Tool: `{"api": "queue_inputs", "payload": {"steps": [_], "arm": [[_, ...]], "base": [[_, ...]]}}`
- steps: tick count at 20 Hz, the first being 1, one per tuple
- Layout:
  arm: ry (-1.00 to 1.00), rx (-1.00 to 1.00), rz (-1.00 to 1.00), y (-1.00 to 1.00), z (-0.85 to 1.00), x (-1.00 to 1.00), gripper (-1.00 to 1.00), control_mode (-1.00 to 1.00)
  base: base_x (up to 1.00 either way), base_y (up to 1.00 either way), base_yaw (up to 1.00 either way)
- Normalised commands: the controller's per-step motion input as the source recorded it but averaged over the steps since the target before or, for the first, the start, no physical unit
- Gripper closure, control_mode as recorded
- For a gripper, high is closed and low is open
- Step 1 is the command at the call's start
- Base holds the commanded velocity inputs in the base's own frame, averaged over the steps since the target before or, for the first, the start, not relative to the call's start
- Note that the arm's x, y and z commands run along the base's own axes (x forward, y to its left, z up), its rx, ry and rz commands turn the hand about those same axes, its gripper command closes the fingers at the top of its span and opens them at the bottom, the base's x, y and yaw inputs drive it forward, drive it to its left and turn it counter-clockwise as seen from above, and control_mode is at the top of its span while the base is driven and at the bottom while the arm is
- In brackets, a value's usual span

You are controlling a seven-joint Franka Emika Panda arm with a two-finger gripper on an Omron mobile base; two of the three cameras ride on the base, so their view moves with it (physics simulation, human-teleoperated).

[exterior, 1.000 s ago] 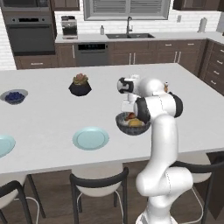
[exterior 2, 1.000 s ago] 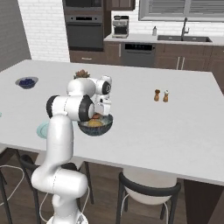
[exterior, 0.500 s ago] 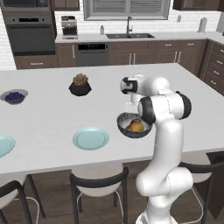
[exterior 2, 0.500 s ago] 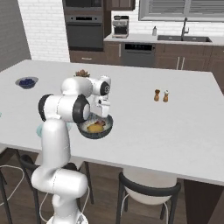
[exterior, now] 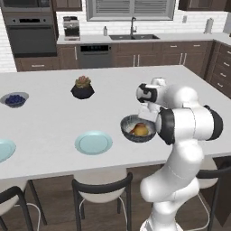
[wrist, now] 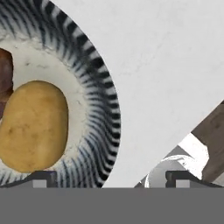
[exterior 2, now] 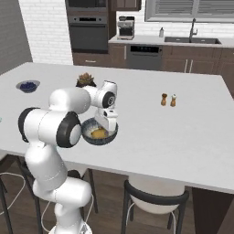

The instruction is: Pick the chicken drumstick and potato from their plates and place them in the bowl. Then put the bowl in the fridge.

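The potato (wrist: pixel 33 126) lies inside the bowl (wrist: pixel 98 109), against the speckled pale floor, and at the left edge of the hand view a reddish-brown piece, most likely the chicken drumstick (wrist: pixel 4 74), sits touching it; so both foods look to be where the task wants them. The bowl stands on the worktop (exterior: pixel 54 113) near its front edge, and the nearer turquoise plate (exterior: pixel 93 142) to its left is bare, which fits the food having been lifted off. The claw (wrist: pixel 107 178) hangs just above the bowl with its jaws spread wide and nothing between them: in the hand view one fingertip stands over the bowl's striped wall beside the potato, the other out over the bare worktop, so the bowl's rim falls between them. That straddle (one finger inside, one outside) reads as a good stance for pinching the rim, which seems the sensible way to carry a deep round bowl too wide to span. From the base views the claw is tilted over the bowl's right side. The fridge step is not yet done; I judge the next need is a firm rim grip.
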Motion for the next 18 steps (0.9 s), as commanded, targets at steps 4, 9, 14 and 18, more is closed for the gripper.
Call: {"api": "queue_inputs", "payload": {"steps": [4,9,14,18], "arm": [[-0.14,0.02,0.10,-0.48,0.16,0.00,-1.00,-1.00],[-0.15,0.01,0.11,-0.09,-0.04,0.31,-1.00,-1.00],[-0.09,0.00,0.09,-0.02,-0.17,0.47,-1.00,-1.00],[-0.03,0.01,0.12,-0.06,-0.25,0.20,-1.00,-1.00]], "base": [[0.00,0.00,0.00],[0.00,0.00,0.00],[0.00,0.00,0.00],[0.00,0.00,0.00]]}}
